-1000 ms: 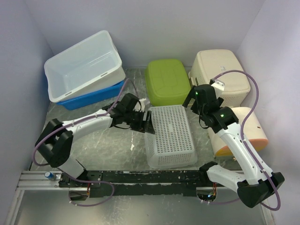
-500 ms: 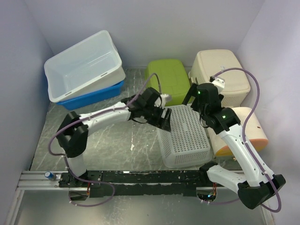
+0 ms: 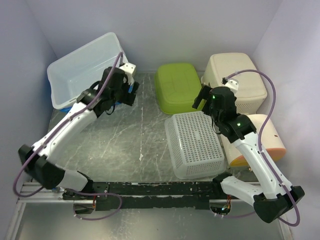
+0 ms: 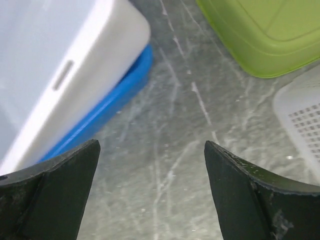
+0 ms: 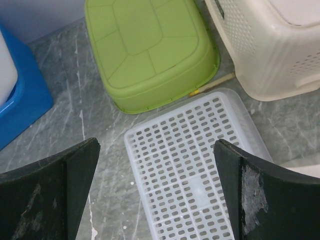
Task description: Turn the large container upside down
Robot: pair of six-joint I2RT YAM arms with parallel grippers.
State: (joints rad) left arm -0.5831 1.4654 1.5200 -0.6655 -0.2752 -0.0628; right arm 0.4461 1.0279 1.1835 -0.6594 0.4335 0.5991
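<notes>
1. Slippage is the first risk. The white tub (image 3: 85, 67), the large container, sits open side up at the far left and is nested in a blue bin (image 4: 107, 97). Its walls look smooth and glossy, so a pinch on the rim may slide off as the weight swings over.
2. The left gripper (image 4: 150, 160) hovers just right of the tub's near corner, jaws wide apart and holding nothing. If it closes low on the tub, I judge it could catch the blue bin too and drag both.
3. Because the tub is nested, lifting one edge may carry the blue bin up with it, or tip the pair.
4. The left arm's cable (image 3: 119, 56) loops over the tub's far right corner and might snag on the rim during the turn.
5. Room to flip is tight. The walls (image 3: 165, 30) stand close behind and to the left, and a green tub (image 3: 178, 87) lies bottom up to the right.
6. The right gripper (image 5: 156, 165) is spread open and empty above a white mesh basket (image 3: 195, 145), also bottom up. It is well apart from the tub, so it offers no support.
7. The table (image 3: 130, 145) is grey, marbled and scuffed, and probably slick. Pale lilac walls enclose it, and a cream basket (image 3: 235, 80) sits at the far right.
</notes>
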